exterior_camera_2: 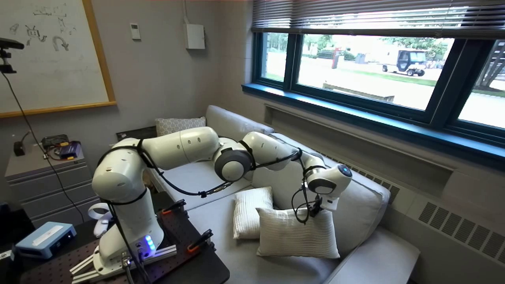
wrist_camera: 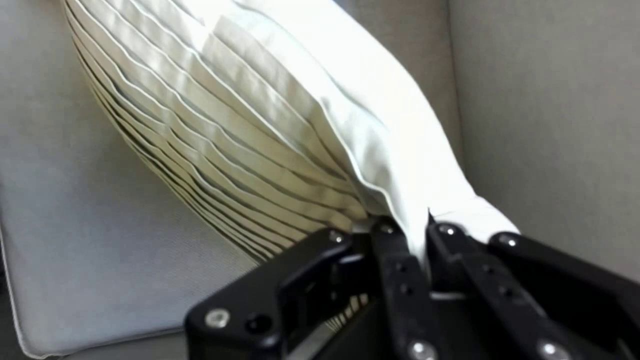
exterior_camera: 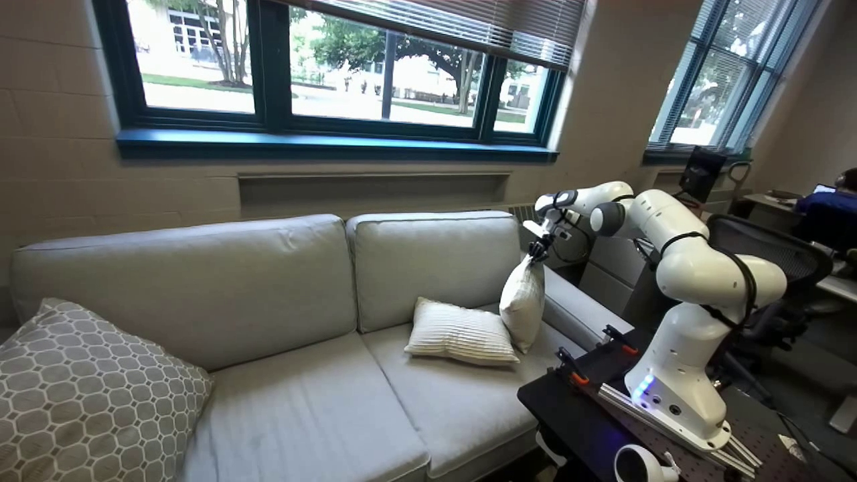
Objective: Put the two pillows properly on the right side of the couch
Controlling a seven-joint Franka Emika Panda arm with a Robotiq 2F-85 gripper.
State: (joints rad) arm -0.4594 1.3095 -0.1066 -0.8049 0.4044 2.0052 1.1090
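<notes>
Pillow (exterior_camera_2: 296,234): pinched at the top in the gripper (wrist_camera: 417,235). Held upright over the couch (exterior_camera: 288,402), beyond the table's (exterior_camera_2: 209,268) couch-side edge, beside the other pillow (exterior_camera: 462,335) lying there.

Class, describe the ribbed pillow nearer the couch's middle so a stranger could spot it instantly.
Find the pale couch below the window, then its seat cushion nearer the robot. Choose the cream ribbed pillow resting there unheld; its ribbed neighbour is pinched in the robot's hand.

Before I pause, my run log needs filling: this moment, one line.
gripper: shut on held pillow, top edge; held pillow touching couch: unclear; other pillow: on couch, beside held pillow
</notes>
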